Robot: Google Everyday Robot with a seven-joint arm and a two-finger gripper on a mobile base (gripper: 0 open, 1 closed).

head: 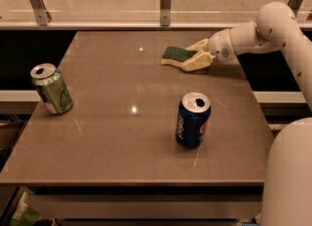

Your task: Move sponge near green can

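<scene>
Right now my gripper (188, 57) is at the far right side of the table (112, 161), with its two fingers (197, 63) pinched on the right end of the sponge (173, 54). The sponge lies flat on the table, so I think I hold it this way to lift it or slide it. The green can (51, 88) stands well apart by the left edge, and a blue can (192, 119) stands nearer the front, so I should go behind it and not bump it.
</scene>
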